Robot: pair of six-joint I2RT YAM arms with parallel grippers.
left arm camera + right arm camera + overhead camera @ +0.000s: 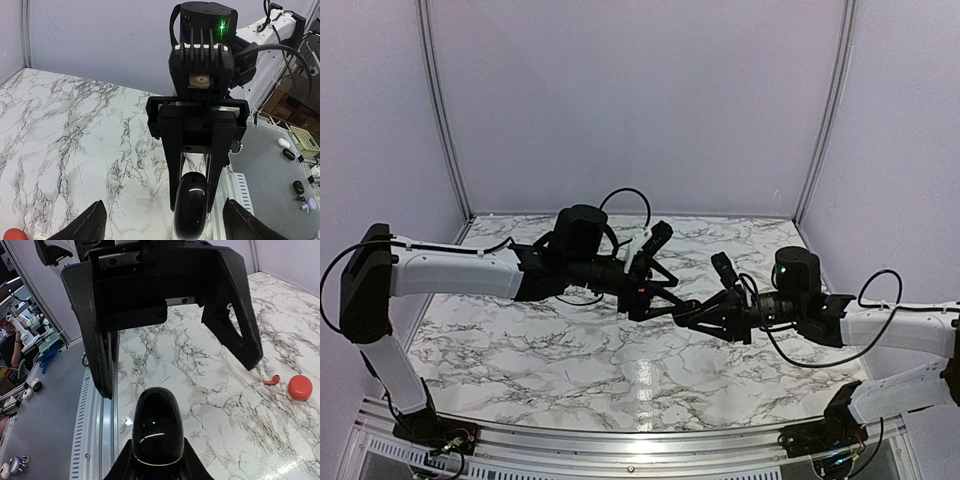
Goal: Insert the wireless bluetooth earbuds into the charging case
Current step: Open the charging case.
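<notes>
My right gripper is shut on a glossy black oval charging case and holds it up above the marble table. The case's rounded end points at my left gripper. In the left wrist view the case sits between the right gripper's fingers. My left gripper stands open, its fingertips wide to either side of the case and touching nothing. A small red earbud lies on the marble beside a round red case. No black earbuds show on the marble.
The two arms meet mid-table, gripper facing gripper. An aluminium rail runs along the table's edge. Beyond it lies a grey bench with small loose items. White walls enclose the back and sides.
</notes>
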